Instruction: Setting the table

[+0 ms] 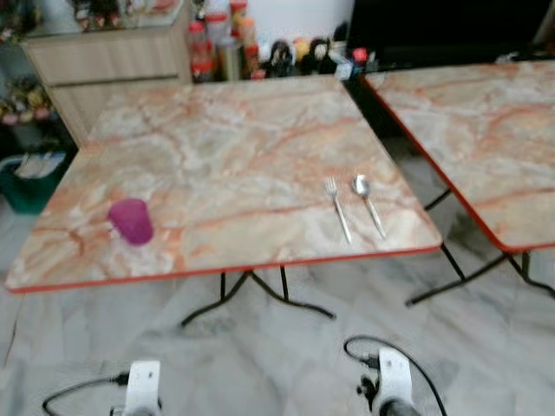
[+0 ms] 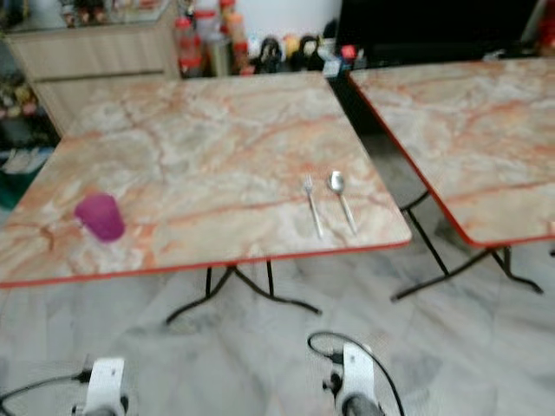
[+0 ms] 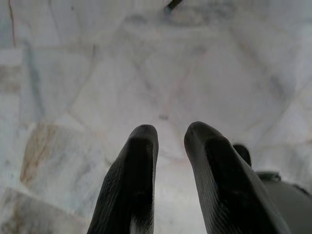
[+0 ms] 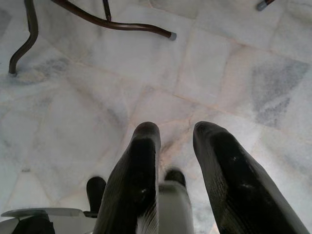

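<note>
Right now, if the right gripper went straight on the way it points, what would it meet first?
The floor. The right gripper points down at bare marble tiles, fingers apart, with nothing held. The table legs lie further off, aside from that line, though depth is hard to judge.

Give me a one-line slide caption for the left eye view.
Marble-top table with a purple cup near its left front corner and a fork and spoon side by side at the right.

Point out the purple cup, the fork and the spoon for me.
purple cup (image 1: 131, 221), left eye view, middle of its side
fork (image 1: 337, 208), left eye view, mid handle
spoon (image 1: 361, 185), left eye view, bowl
</note>
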Tool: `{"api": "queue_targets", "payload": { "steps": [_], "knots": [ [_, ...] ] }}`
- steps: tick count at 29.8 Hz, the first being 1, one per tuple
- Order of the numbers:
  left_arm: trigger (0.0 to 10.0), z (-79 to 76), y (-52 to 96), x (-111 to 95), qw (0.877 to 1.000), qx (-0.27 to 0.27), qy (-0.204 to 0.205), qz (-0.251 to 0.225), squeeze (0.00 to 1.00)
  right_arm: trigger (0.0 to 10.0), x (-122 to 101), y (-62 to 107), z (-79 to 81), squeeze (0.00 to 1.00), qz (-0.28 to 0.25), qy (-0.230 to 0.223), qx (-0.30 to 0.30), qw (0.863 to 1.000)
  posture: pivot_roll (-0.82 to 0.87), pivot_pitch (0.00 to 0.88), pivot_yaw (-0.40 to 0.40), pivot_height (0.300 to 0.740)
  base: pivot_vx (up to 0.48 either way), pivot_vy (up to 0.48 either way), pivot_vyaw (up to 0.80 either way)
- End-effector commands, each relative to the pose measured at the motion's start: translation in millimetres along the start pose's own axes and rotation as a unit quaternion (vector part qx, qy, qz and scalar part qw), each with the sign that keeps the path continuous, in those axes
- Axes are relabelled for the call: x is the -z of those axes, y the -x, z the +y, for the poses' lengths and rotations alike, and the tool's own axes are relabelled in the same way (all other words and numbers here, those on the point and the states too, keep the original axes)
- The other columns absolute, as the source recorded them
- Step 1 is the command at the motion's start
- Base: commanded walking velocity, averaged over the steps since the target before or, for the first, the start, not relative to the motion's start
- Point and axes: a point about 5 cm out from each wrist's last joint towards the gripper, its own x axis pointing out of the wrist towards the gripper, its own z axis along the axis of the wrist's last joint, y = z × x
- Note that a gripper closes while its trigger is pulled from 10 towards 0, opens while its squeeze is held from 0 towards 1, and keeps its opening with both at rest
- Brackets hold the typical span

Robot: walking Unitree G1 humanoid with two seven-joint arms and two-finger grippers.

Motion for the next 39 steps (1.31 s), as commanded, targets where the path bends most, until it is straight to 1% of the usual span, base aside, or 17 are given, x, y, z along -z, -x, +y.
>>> {"api": "queue_targets", "payload": {
  "steps": [1,6,8,12,17,19,22,24,28,32,33,34,35,37,38,39],
  "knots": [
    [10.0,-4.9,1.0,4,1.000,0.008,-0.001,0.008,0.00,10.0,1,0.7,-5.7,0.00,0.002,0.003,0.007,1.000,0.01,0.000,0.030,0.719,0.285,0.000,0.00],
    [10.0,-6.3,1.5,7,1.000,0.010,-0.003,0.011,0.00,10.0,4,1.5,-7.2,0.00,0.005,0.009,0.008,1.000,0.01,0.000,0.029,0.719,0.283,0.000,0.00],
    [10.0,-6.3,1.6,7,1.000,0.010,-0.003,0.012,0.00,10.0,5,1.7,-7.4,0.00,0.005,0.012,0.007,1.000,0.01,0.000,0.029,0.719,0.000,0.000,0.00],
    [10.0,-5.9,1.7,8,1.000,0.012,-0.003,0.013,0.00,10.0,5,1.9,-7.3,0.00,0.004,0.035,0.002,0.999,0.01,0.000,0.028,0.719,0.000,0.000,0.00],
    [10.0,-6.2,1.8,9,1.000,0.011,-0.003,0.014,0.00,10.0,6,2.4,-9.3,0.00,0.005,0.049,0.003,0.999,0.00,0.000,0.028,0.719,0.000,0.000,0.00],
    [10.0,-7.1,2.1,10,1.000,0.013,-0.005,0.017,0.00,10.0,4,2.7,-9.6,0.00,-0.006,0.079,-0.009,0.997,0.00,0.000,0.026,0.719,0.000,0.000,0.00],
    [10.0,-6.9,2.5,12,1.000,0.012,-0.003,0.019,0.00,10.0,-2,2.8,-12.3,0.00,-0.029,0.091,-0.014,0.995,0.00,0.000,0.027,0.719,0.000,0.000,0.00],
    [10.0,-6.7,2.8,14,1.000,0.012,-0.003,0.020,0.00,10.0,-7,3.3,-14.9,0.00,-0.045,0.105,-0.014,0.993,0.00,0.000,0.026,0.719,0.000,0.000,0.00],
    [10.0,-6.4,3.2,16,1.000,0.012,-0.003,0.022,0.00,10.0,-17,4.5,-17.8,0.00,-0.086,0.103,-0.016,0.991,0.00,0.000,0.026,0.719,0.000,0.000,0.00],
    [10.0,-6.0,3.7,18,1.000,0.011,-0.002,0.023,0.00,10.0,-28,7.2,-17.6,0.00,-0.135,0.125,-0.019,0.983,-0.01,0.000,0.027,0.719,0.000,0.000,0.00],
    [10.0,-5.8,3.8,18,1.000,0.011,-0.003,0.023,0.00,10.0,-37,10.0,-17.0,0.00,-0.176,0.165,-0.014,0.970,-0.01,0.000,0.028,0.719,0.000,0.000,0.00],
    [10.0,-5.8,3.8,18,1.000,0.011,-0.003,0.023,0.00,10.0,-37,10.0,-17.0,0.00,-0.176,0.165,-0.014,0.970,-0.01,0.000,0.028,0.719,0.000,0.000,0.00],
    [10.0,-5.6,3.9,19,1.000,0.011,-0.004,0.023,0.00,10.0,-45,12.6,-15.1,0.00,-0.208,0.192,-0.013,0.959,-0.01,0.000,0.028,0.719,0.000,0.000,0.00],
    [10.0,-5.6,4.0,19,1.000,0.013,-0.007,0.023,0.00,10.0,-54,15.0,-13.3,0.00,-0.237,0.186,-0.010,0.953,-0.02,0.000,0.029,0.719,0.000,0.000,0.00],
    [10.0,-5.4,4.0,19,1.000,0.013,-0.009,0.022,0.00,10.0,-64,18.2,-11.4,0.00,-0.269,0.169,-0.011,0.948,-0.02,0.000,0.031,0.719,0.000,0.000,0.00],
    [10.0,-5.4,4.1,20,1.000,0.012,-0.010,0.022,0.00,10.0,-69,20.1,-9.4,0.00,-0.283,0.167,-0.013,0.944,-0.02,0.000,0.031,0.719,0.000,0.000,0.00]
  ]
}}
